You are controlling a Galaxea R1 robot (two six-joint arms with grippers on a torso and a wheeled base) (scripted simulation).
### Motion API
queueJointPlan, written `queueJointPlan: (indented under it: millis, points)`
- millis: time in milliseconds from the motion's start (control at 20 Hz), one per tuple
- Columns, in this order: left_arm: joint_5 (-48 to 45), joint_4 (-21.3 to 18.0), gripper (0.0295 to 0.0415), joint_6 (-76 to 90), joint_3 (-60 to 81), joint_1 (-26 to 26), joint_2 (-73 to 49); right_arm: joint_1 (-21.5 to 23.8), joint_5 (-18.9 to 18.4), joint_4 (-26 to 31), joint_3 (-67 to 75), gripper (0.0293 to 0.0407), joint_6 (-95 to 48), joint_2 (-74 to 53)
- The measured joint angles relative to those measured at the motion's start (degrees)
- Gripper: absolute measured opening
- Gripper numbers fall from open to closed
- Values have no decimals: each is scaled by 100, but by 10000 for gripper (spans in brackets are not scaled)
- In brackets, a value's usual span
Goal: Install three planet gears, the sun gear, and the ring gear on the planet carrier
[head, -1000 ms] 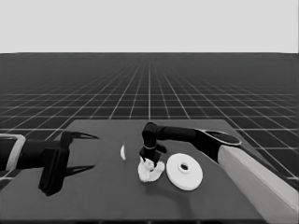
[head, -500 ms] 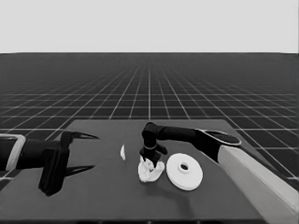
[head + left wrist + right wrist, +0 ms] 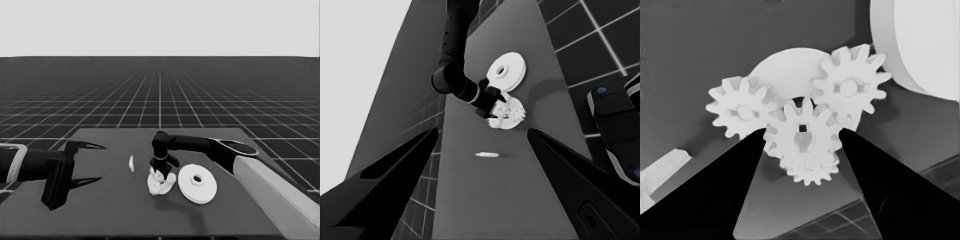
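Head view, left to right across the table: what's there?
Left gripper, parked at the left end → thin white piece → right gripper over the smaller round part with its gears → larger round part.

A dark table (image 3: 100, 220) stands on a dark floor (image 3: 160, 95) ruled with a pale grid that runs back to the horizon. Above the horizon lies a pale blank band (image 3: 160, 27). Dark machinery (image 3: 615, 125) with small blue lights shows past the table's edge in the left wrist view.
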Motion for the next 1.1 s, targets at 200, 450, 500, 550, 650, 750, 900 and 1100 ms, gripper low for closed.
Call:
queueJointPlan:
  millis: [200,450,500,550,650,750,900,1100]
  points:
    - [0,0,385,0,0,0,0,0,0,0,0,310,240,0]
    - [0,0,385,0,0,0,0,0,0,0,-1,310,540,-1]
    - [0,0,385,0,0,0,0,0,0,-1,-1,310,600,-1]
    - [0,0,385,0,0,0,0,0,0,-1,-1,310,660,-1]
    - [0,0,385,0,0,0,0,0,0,-1,-1,310,780,-1]
    - [0,0,385,0,0,0,0,-4,0,-1,-1,310,900,-1]
    - [0,0,385,0,0,0,0,-6,0,-1,-2,310,1080,-1]
    - [0,0,385,0,0,0,0,-7,0,-2,-2,310,1320,-2]
